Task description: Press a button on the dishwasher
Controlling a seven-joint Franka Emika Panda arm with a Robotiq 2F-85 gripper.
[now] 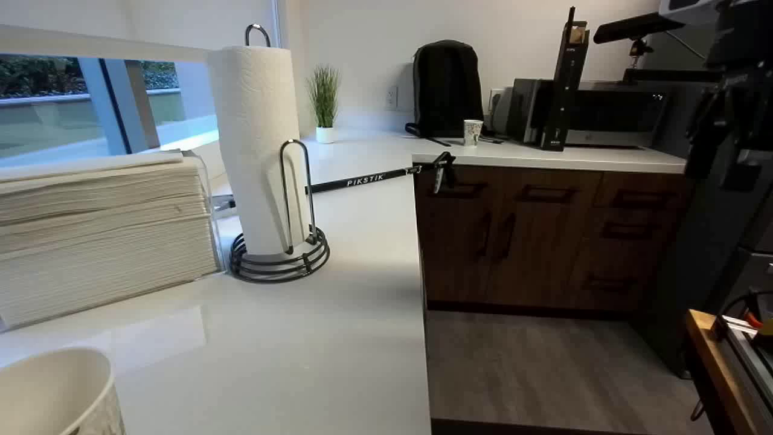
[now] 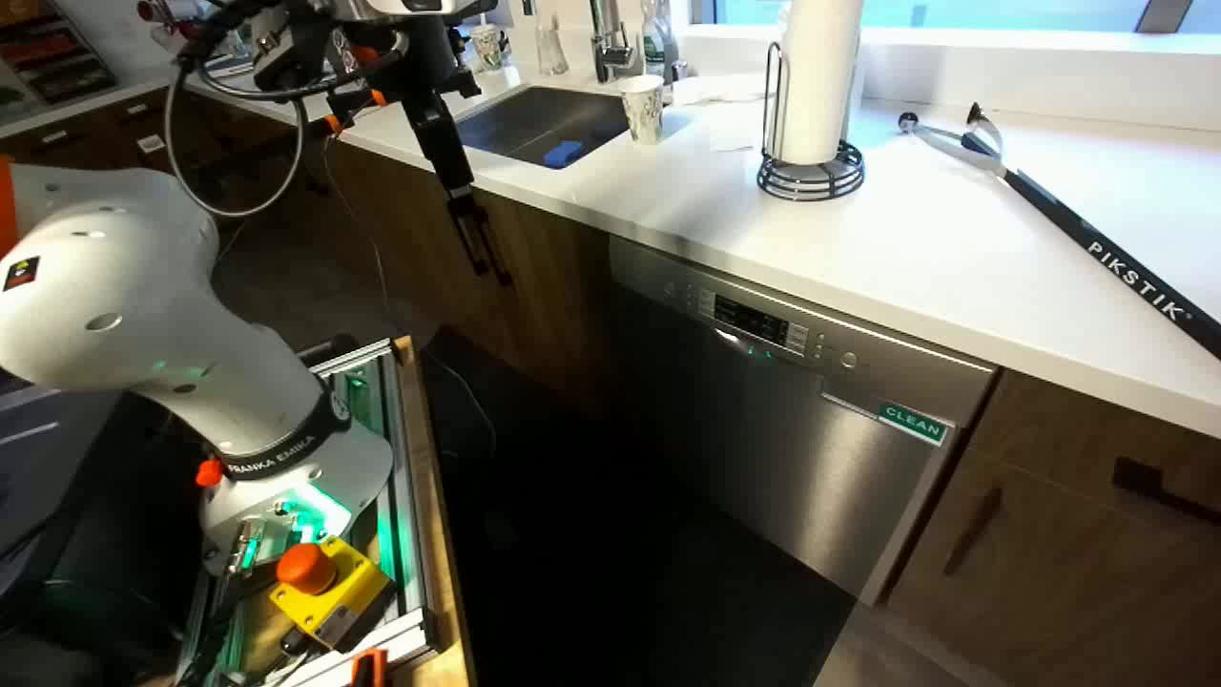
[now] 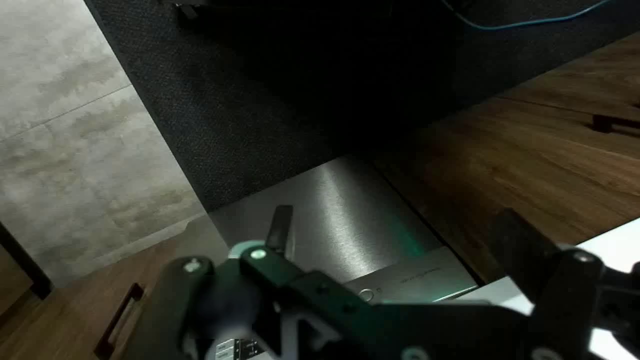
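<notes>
Closest in the wrist view, the gripper (image 3: 395, 212) has its fingers well apart across the lower half, nothing gripped. Just past it, near bottom centre, runs the control panel (image 3: 411, 279), partly hidden; press squarely on one of its buttons (image 2: 796, 337) with one fingertip, since a slanting push would likely skid. The dishwasher (image 2: 792, 429) itself, right of centre in an exterior view, looks heavy, stiff and slick, so nothing needs grasping. Farthest, dark matting (image 3: 260, 100) fills the upper middle.
</notes>
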